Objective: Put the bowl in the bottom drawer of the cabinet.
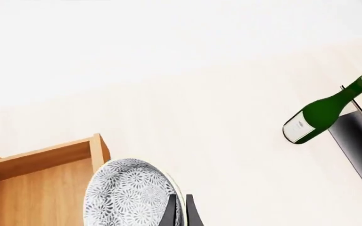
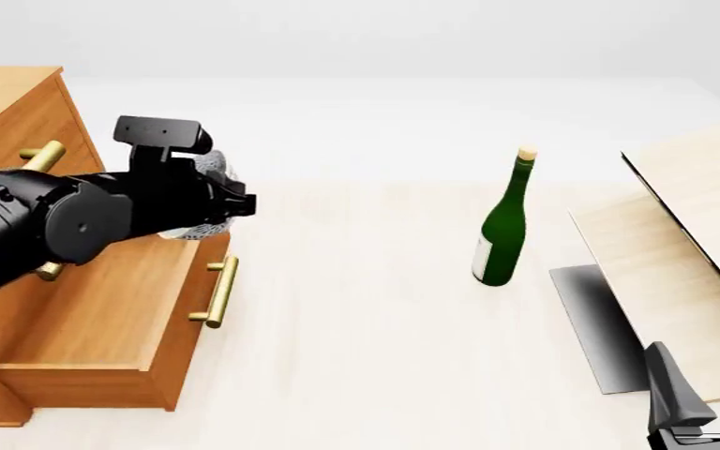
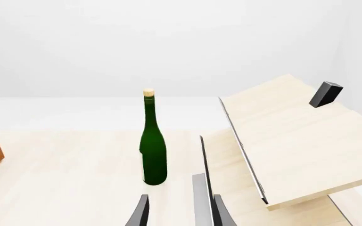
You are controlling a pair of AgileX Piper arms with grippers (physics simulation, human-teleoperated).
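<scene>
1. The left gripper [image 1: 179, 212] has the bowl [image 1: 129, 194] pinched by its rim, jaws clamped either side of the thin wall. So the bowl hangs tipped on edge rather than sitting flat. Makes sense, a rim pinch is about the only way to carry something that shallow.

2. Right under and just past those jaws is the bottom drawer [image 2: 116, 314], pulled well out of the cabinet [image 2: 10, 117]. From the front the bowl [image 2: 214, 167] looks to be above the drawer's far front corner, near its brass handle [image 2: 220, 292]. It's in the air, not inside yet.

3. My guess is the arm is high so the bowl clears the drawer's wall before going down. I'd watch that corner: let go here and it might clip the edge or land on the table [image 2: 373, 328].

4. The right gripper [image 2: 705, 386] is parked well apart from all this, jaws spread with nothing in them. The green bottle [image 2: 504, 225] stands upright ahead of it, and pale wood panels [image 2: 692, 234] lean off to its side. Neither is in the bowl's way.
</scene>
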